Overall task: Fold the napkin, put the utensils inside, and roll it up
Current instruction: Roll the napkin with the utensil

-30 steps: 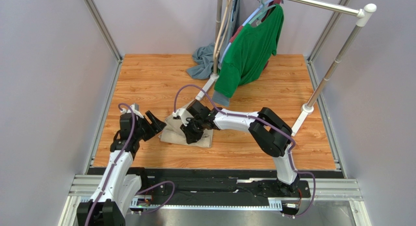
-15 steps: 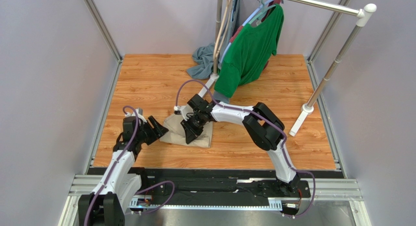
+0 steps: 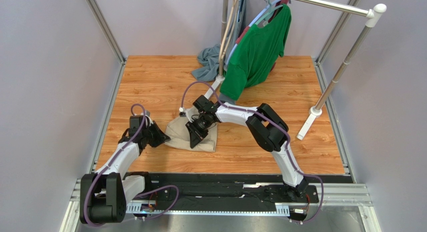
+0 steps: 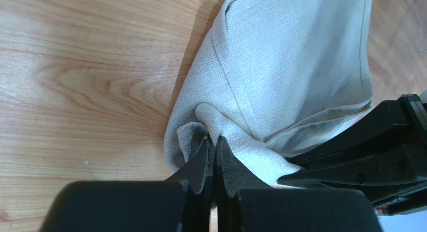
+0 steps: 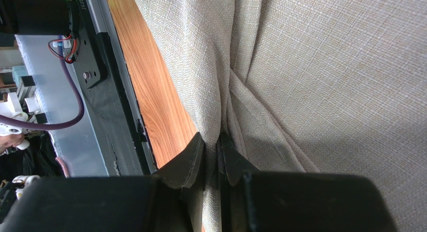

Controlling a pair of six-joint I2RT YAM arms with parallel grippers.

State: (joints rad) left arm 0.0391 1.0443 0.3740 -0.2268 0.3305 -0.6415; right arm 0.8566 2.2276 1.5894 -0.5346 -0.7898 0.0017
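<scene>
The beige napkin (image 3: pixel 209 139) lies bunched on the wooden table in front of the arms. My left gripper (image 3: pixel 164 139) is at its left corner. In the left wrist view the left gripper (image 4: pixel 213 141) is shut, with the napkin (image 4: pixel 290 67) puckered round its tips. My right gripper (image 3: pixel 193 141) reaches over the cloth from the right. Seen from the right wrist, the right gripper (image 5: pixel 213 139) is shut on a raised fold of the napkin (image 5: pixel 326 67). The right arm's black fingers (image 4: pixel 361 152) show close beside the left one. The utensils are hidden.
A green shirt (image 3: pixel 258 47) hangs on a clothes rack at the back. A grey-blue cloth (image 3: pixel 206 59) lies behind it. One white rack foot (image 3: pixel 213 87) stands just behind the napkin and another (image 3: pixel 315 111) at the right. A black rail (image 3: pixel 225 179) runs along the near edge.
My left gripper moved down to the napkin's left corner and shut there. The right gripper stayed on its fold, and the cloth bunched up.
</scene>
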